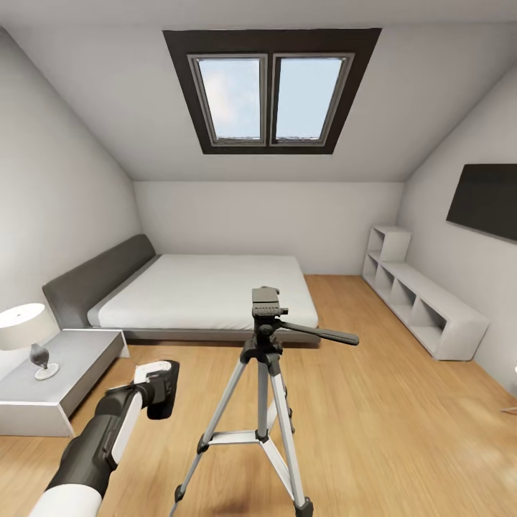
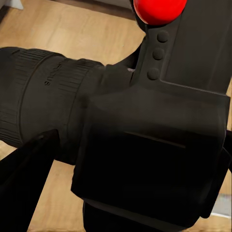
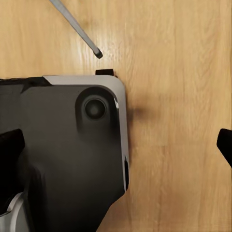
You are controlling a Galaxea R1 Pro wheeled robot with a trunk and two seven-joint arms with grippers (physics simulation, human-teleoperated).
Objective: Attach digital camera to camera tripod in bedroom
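Observation:
In the bedroom, the camera tripod (image 1: pixel 266 373) stands upright on the wood floor in the middle of the head view, its grey head (image 1: pixel 266 301) bare and its black pan handle pointing right. To its lower left, below head height, my left gripper (image 1: pixel 159 388) is shut on the digital camera (image 1: pixel 164 402). The left wrist view shows that camera (image 2: pixel 150 145) up close, with its ribbed lens and red button (image 2: pixel 159 8), and one dark finger (image 2: pixel 24 188) against it. My right gripper (image 3: pixel 118 145) is open above the floor, and a tripod leg (image 3: pixel 77 30) shows nearby.
A low grey bed (image 1: pixel 208 291) lies behind the tripod. A grey nightstand (image 1: pixel 57 373) with a lamp (image 1: pixel 29 334) is at the left. A white cubby shelf (image 1: pixel 424 301) lines the right wall under a dark panel (image 1: pixel 485 199). My dark base (image 3: pixel 63 154) sits under the right gripper.

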